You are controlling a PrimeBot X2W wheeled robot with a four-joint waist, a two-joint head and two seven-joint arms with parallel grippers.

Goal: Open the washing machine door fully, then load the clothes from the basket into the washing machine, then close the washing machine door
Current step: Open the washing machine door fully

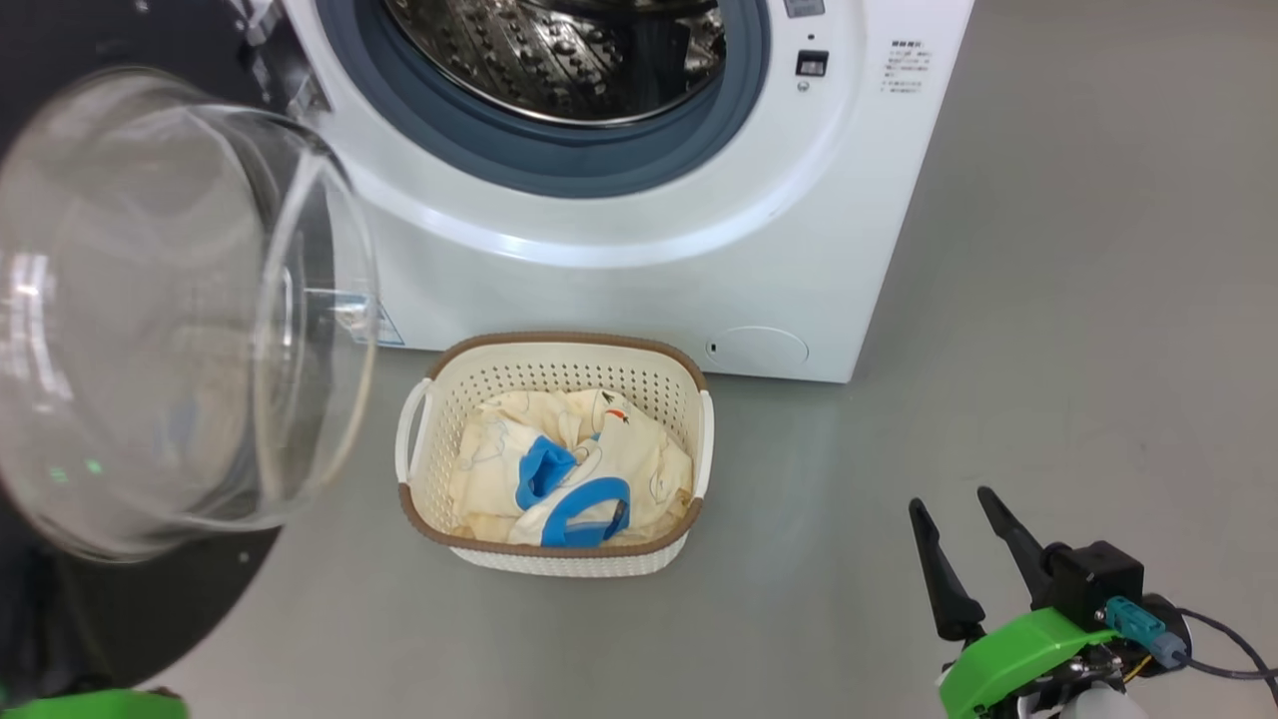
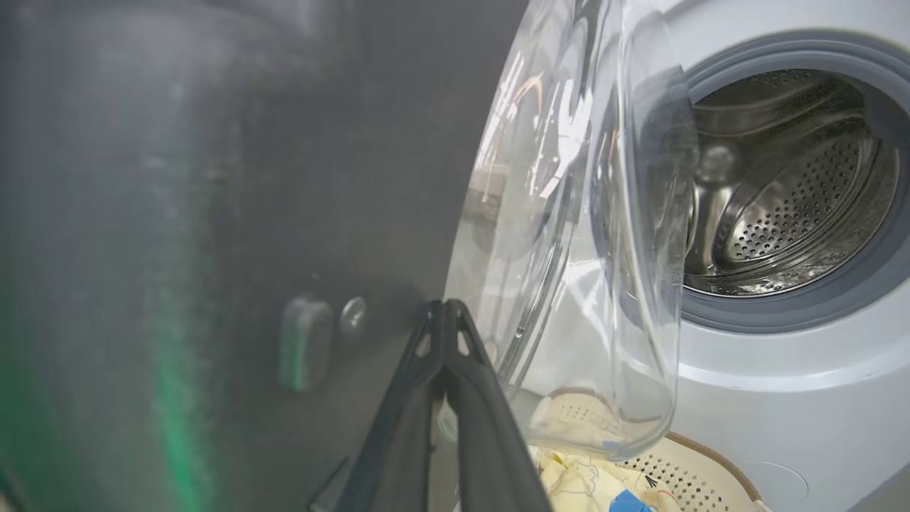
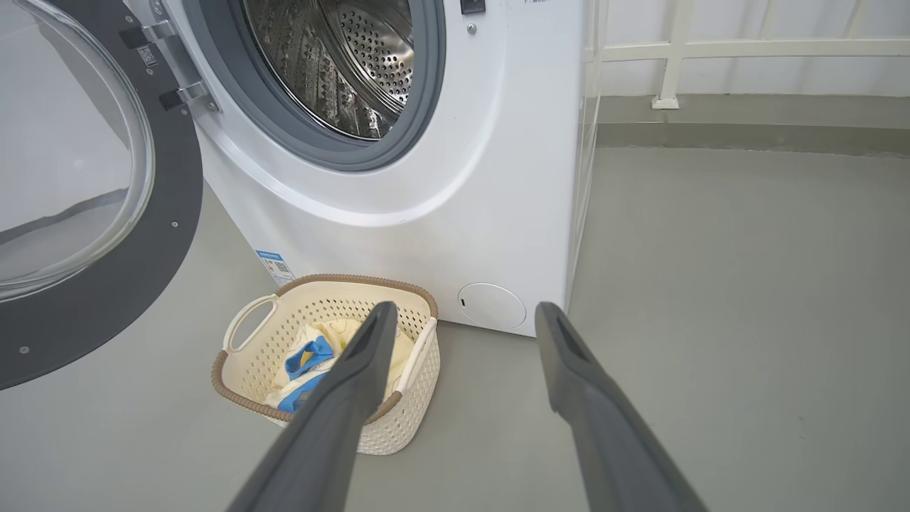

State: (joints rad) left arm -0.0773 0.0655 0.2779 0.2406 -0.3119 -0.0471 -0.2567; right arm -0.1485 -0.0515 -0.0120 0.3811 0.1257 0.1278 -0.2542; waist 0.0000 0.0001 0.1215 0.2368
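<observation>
The round, black-rimmed, glass-bowled washing machine door (image 1: 150, 320) is hanging wide open, its bulging bowl jutting out just left of the small cream perforated plastic basket (image 1: 569, 564) and crowding that side. Above, the steel drum mouth (image 1: 559, 60) is gaping unblocked. Grey floor (image 1: 1048, 350) is stretching open on the right.

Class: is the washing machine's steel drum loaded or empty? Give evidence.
Empty where visible: perforated steel drum shows bare metal; cream-yellow, blue-trimmed clothes lie in the cream perforated basket.
</observation>
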